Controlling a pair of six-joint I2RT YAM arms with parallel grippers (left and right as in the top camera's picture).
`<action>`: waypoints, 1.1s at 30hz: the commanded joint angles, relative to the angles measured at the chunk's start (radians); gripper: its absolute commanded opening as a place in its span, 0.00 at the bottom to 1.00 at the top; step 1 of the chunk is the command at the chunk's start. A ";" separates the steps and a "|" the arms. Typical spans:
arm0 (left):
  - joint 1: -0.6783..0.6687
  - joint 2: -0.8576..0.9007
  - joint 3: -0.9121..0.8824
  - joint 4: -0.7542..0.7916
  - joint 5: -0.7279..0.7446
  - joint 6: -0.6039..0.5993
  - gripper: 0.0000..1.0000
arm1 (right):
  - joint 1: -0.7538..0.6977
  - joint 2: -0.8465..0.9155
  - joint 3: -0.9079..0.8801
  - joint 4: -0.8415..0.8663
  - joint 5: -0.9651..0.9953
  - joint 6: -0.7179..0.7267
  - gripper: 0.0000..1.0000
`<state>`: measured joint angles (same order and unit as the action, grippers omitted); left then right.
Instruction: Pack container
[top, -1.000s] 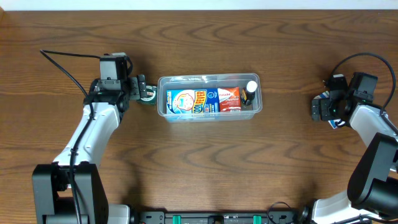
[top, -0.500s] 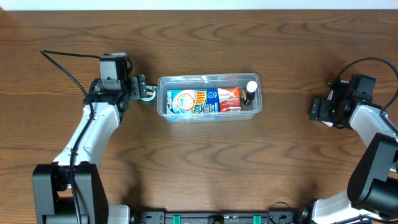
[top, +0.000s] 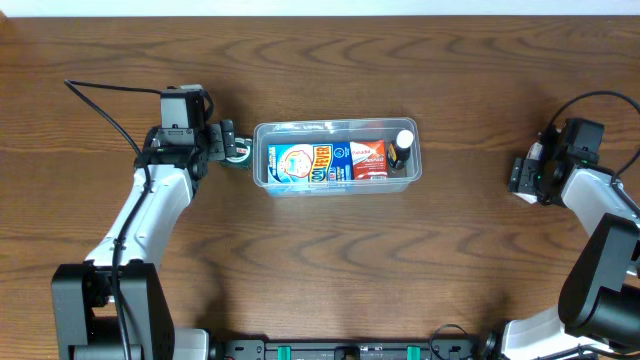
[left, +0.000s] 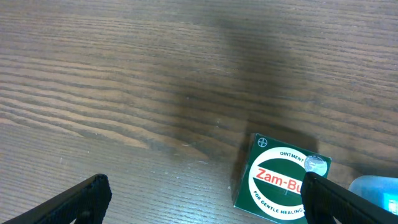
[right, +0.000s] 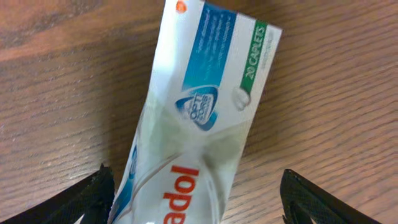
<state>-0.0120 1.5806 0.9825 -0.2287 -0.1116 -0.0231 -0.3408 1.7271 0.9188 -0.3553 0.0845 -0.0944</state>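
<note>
The clear plastic container (top: 262, 170) stands mid-table and holds a blue-and-yellow packet (top: 300, 163), a red-and-blue packet (top: 367, 158) and a small dark bottle with a white cap (top: 403, 142). My left gripper (top: 230, 142) is open at the container's left end. In the left wrist view (left: 205, 202) a green Zam-Buk box (left: 283, 180) lies on the table between the fingers, close to the right one. My right gripper (top: 522, 178) is far right. Its fingers (right: 199, 199) are open around a white-and-blue Panadol box (right: 205, 112) lying on the table.
The wooden table (top: 330, 270) extends around the container. The left arm's black cable (top: 110, 100) runs across the far left. The table's far edge (top: 320, 14) meets a white surface.
The right gripper has shifted a little to the right and turned over the white box. The left arm and the container have not moved.
</note>
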 joint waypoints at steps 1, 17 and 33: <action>0.003 0.005 0.016 -0.002 -0.004 -0.001 0.98 | 0.006 -0.005 -0.005 0.006 0.024 0.011 0.84; 0.003 0.005 0.016 -0.002 -0.004 -0.001 0.98 | -0.007 0.040 -0.007 0.069 -0.050 0.039 0.59; 0.003 0.005 0.016 -0.002 -0.004 -0.001 0.98 | -0.006 0.042 -0.018 0.070 -0.029 0.098 0.59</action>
<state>-0.0120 1.5806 0.9825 -0.2287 -0.1116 -0.0231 -0.3420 1.7607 0.9077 -0.2871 0.0452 -0.0216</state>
